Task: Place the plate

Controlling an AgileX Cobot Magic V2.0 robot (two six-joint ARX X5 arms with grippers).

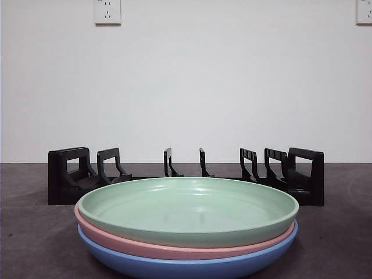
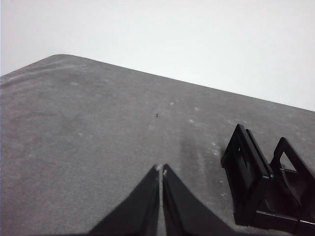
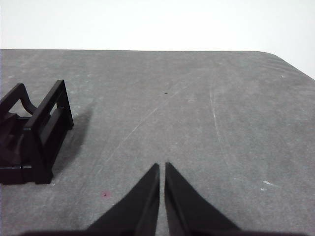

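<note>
Three plates are stacked near the front of the table: a green plate (image 1: 187, 210) on top, a pink plate (image 1: 174, 249) under it and a blue plate (image 1: 192, 266) at the bottom. Behind the stack stands a black slotted plate rack (image 1: 186, 174), its slots bare. One end of the rack (image 2: 268, 184) shows in the left wrist view, the other end of the rack (image 3: 32, 135) in the right wrist view. My left gripper (image 2: 161, 169) is shut and holds nothing, off the rack's end. My right gripper (image 3: 162, 166) is shut too, over bare table. Neither arm shows in the front view.
The grey table (image 1: 35, 232) runs back to a white wall with two power sockets (image 1: 107, 11). Table corners show in both wrist views, beyond each gripper.
</note>
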